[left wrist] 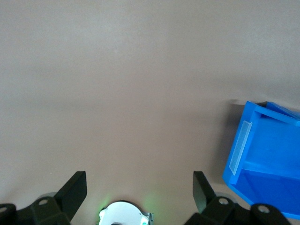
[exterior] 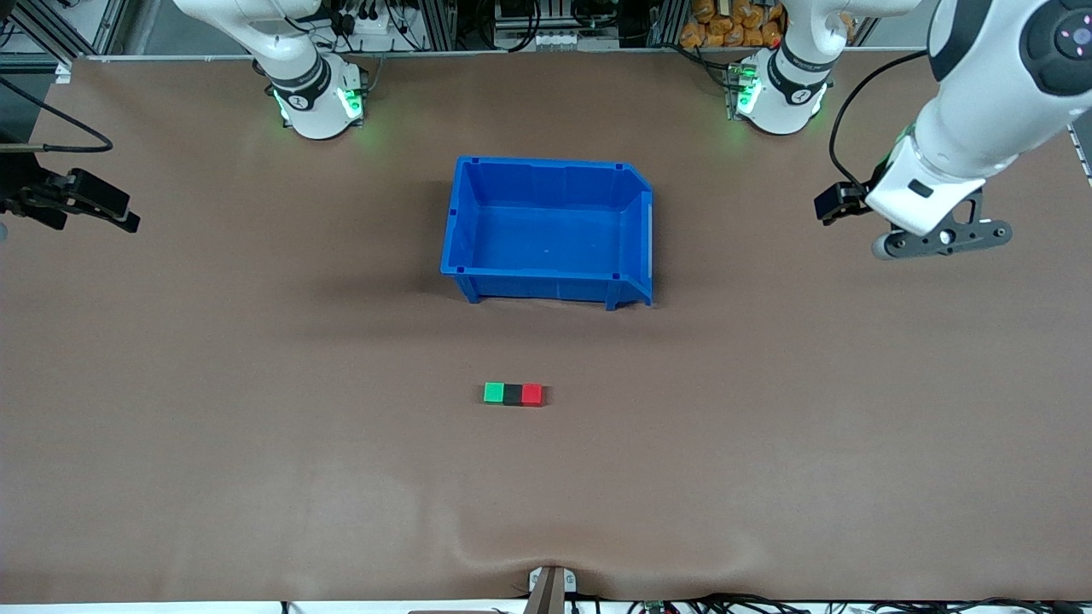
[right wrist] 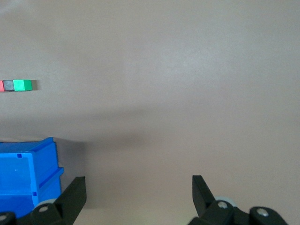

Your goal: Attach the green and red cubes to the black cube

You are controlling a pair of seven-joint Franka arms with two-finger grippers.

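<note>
The green cube [exterior: 494, 392], the black cube [exterior: 513, 394] and the red cube [exterior: 531, 394] lie in one touching row on the table, black in the middle, nearer to the front camera than the blue bin. The row also shows in the right wrist view, the green cube [right wrist: 22, 85] beside the black cube [right wrist: 8, 86]. My left gripper [exterior: 938, 234] is up over the table at the left arm's end, open and empty [left wrist: 139, 187]. My right gripper [exterior: 85, 205] is over the right arm's end of the table, open and empty [right wrist: 138, 187]. Both are well away from the cubes.
A blue bin [exterior: 546, 286] stands mid-table between the cubes and the arm bases, with nothing in it; it shows in the left wrist view [left wrist: 262, 154] and the right wrist view [right wrist: 28, 173]. A brown mat [exterior: 256, 426] covers the table.
</note>
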